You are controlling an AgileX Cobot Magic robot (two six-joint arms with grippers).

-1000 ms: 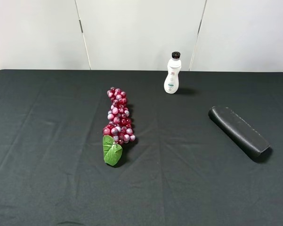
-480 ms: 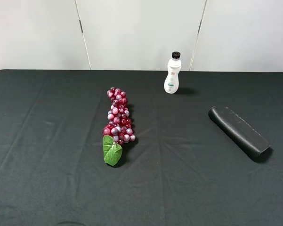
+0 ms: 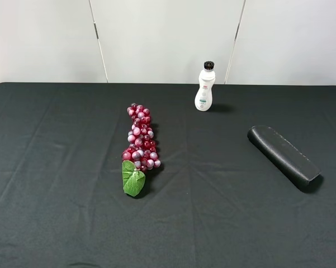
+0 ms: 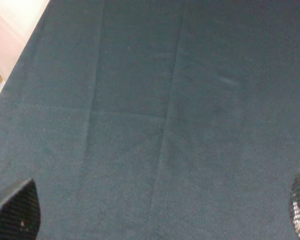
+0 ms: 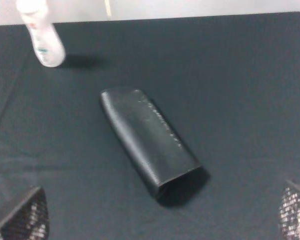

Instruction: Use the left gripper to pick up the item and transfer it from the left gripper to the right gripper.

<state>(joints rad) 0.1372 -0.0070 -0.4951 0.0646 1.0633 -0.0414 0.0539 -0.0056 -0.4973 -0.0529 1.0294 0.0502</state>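
The item (image 3: 283, 154), a black oblong case, lies flat on the black tablecloth at the right side, angled from back-left to front-right. The right wrist view shows the item (image 5: 149, 140) ahead of my right gripper (image 5: 164, 220), whose two fingertips stand wide apart at the frame's lower corners with nothing between them. My left gripper (image 4: 157, 212) is also open; its view holds only bare cloth between the fingertips (image 4: 16, 212). Neither arm appears in the exterior high view.
A red grape bunch (image 3: 140, 140) with a green leaf (image 3: 132, 178) lies left of centre. A white bottle (image 3: 204, 87) with a black cap stands at the back, also visible as the bottle (image 5: 42, 37). The table's left edge (image 4: 12, 65) shows in the left wrist view.
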